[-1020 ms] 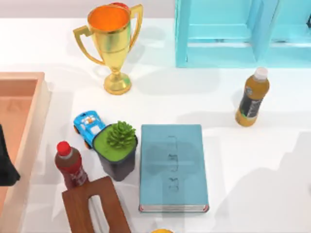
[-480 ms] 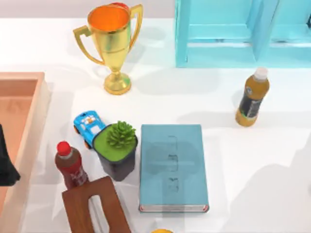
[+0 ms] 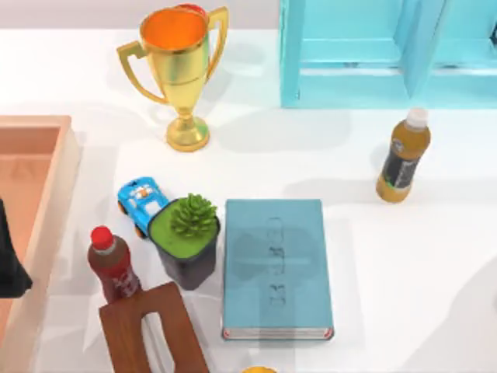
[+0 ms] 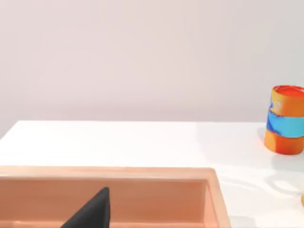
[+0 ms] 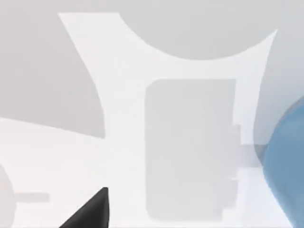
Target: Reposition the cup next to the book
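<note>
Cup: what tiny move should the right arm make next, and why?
Probably swing the right gripper toward the cup: it sits off at the right wrist view's edge, apart from it, while the book waits. The left gripper hangs over the tray.

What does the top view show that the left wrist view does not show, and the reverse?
Top view: the book lying flat, a potted plant beside it, a toy car, a gold trophy, two bottles and a teal shelf.

Left wrist view: an orange-and-blue can standing before a plain wall.

Both: the white table and the peach tray, with a dark part of the left arm over it.
</note>
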`<move>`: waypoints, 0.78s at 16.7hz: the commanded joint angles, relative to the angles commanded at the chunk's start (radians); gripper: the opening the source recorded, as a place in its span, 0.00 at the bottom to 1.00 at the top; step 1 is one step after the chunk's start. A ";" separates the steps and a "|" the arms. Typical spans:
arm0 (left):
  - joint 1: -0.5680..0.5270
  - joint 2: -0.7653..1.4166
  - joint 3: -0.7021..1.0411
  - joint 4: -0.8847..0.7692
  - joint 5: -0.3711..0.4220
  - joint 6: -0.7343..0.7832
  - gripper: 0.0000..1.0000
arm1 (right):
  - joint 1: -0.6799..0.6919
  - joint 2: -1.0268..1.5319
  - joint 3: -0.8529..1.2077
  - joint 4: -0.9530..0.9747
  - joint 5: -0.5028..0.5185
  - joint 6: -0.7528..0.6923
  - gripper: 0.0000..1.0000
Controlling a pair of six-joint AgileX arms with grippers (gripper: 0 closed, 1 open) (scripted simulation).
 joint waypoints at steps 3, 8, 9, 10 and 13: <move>0.000 0.000 0.000 0.000 0.000 0.000 1.00 | 0.000 0.003 -0.008 0.009 0.000 0.000 1.00; 0.000 0.000 0.000 0.000 0.000 0.000 1.00 | 0.000 0.003 -0.008 0.009 0.000 0.000 0.70; 0.000 0.000 0.000 0.000 0.000 0.000 1.00 | 0.000 0.003 -0.008 0.009 0.000 0.000 0.62; 0.000 0.000 0.000 0.000 0.000 0.000 1.00 | 0.000 0.003 -0.008 0.009 0.000 0.000 0.55; 0.000 0.000 0.000 0.000 0.000 0.000 1.00 | 0.000 0.003 -0.008 0.009 0.000 0.000 0.32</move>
